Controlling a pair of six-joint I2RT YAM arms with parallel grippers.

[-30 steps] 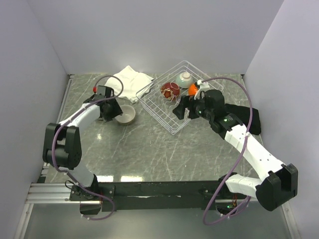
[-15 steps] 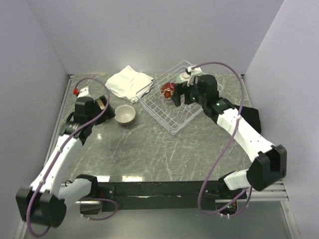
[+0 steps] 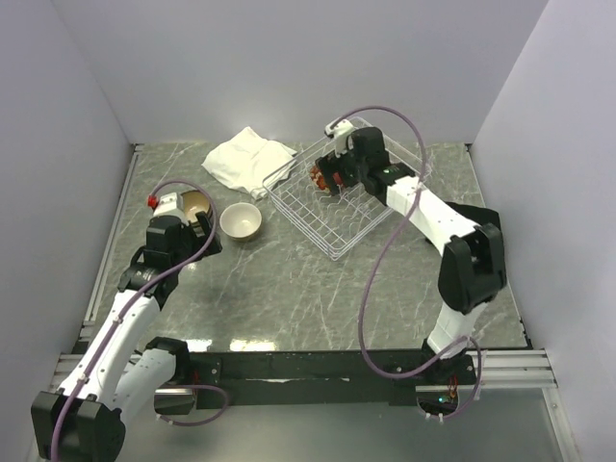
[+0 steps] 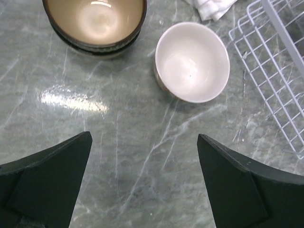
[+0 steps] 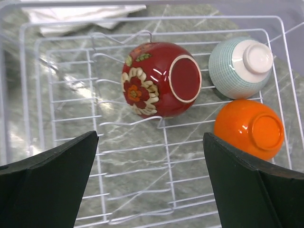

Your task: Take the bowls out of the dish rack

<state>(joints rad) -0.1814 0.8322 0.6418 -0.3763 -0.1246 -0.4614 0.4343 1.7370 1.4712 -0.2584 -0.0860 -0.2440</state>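
Note:
The white wire dish rack stands at the back centre-right. Three bowls lie overturned in it: a red flowered bowl, a pale green-checked bowl and an orange bowl. My right gripper hovers open above the rack floor, just short of the red bowl; from above, the right gripper and arm hide the other two. A white bowl and a brown bowl stand upright on the table left of the rack. My left gripper is open over bare table, short of both.
A folded white cloth lies behind the white bowl, beside the rack's left corner. A black cloth lies right of the rack, under the right arm. The brown bowl sits close to the left wall.
My left gripper opened, let go of the brown bowl and drew back toward the near left. My right arm swung back and left over the rack, ending above the red bowl.

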